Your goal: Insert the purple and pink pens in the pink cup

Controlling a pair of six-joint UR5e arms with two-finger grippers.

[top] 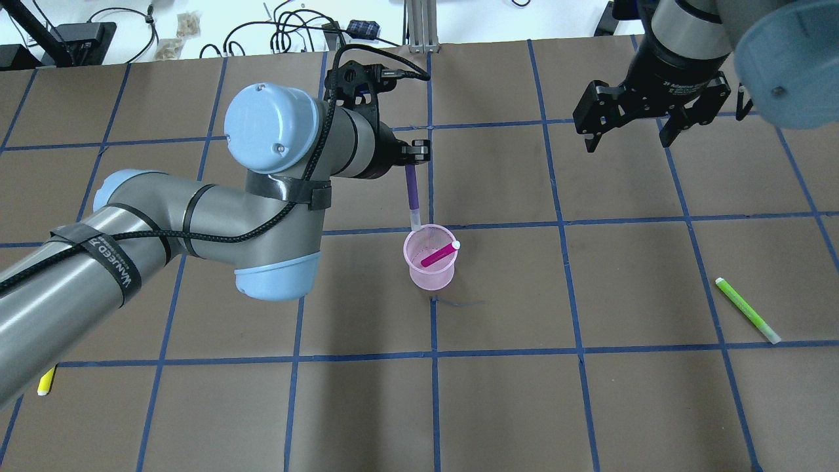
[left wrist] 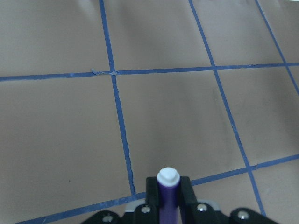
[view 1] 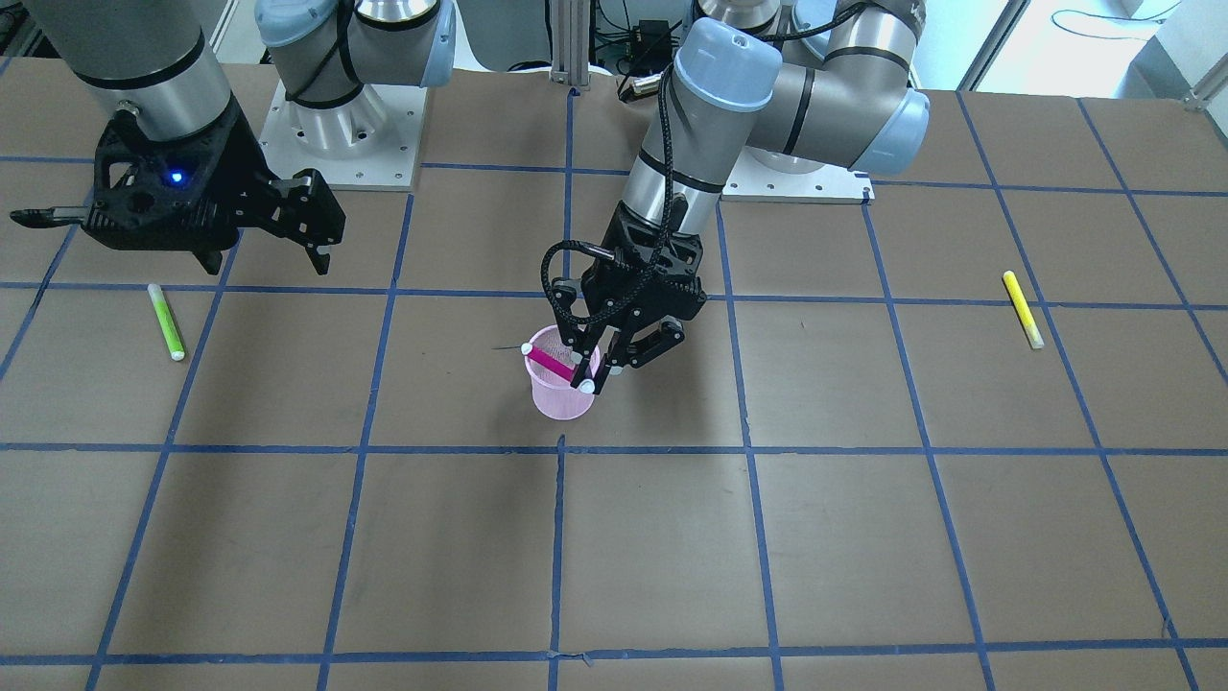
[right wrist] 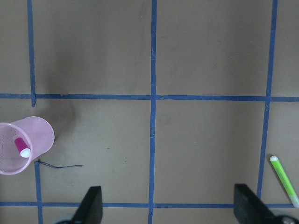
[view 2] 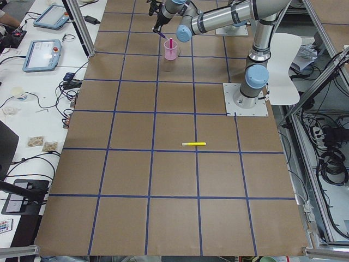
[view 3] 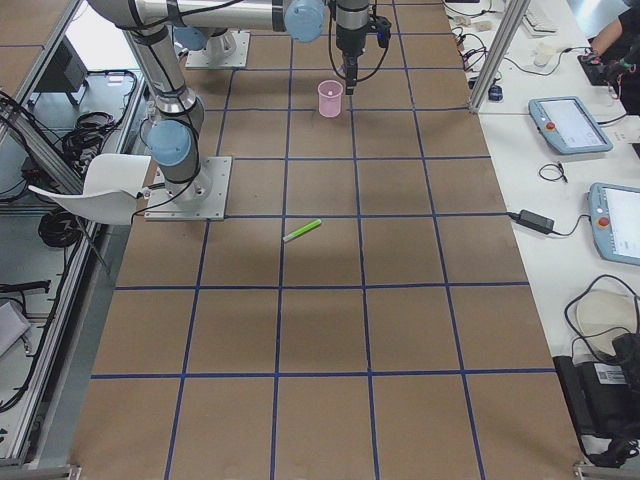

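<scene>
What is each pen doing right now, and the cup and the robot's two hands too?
pink cup: standing upright on the table.
pink pen: inside the cup, leaning on its rim.
purple pen: held, lower end at the cup's rim.
left gripper: shut on the purple pen.
right gripper: open, empty, above the table.
green pen: lying flat on the table.
yellow pen: lying flat on the table.

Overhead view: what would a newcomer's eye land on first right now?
The left gripper at mid-table, holding the purple pen tip-down at the rim of the pink cup. The pink pen leans inside that cup, while the open right gripper hangs off to the right.
</scene>
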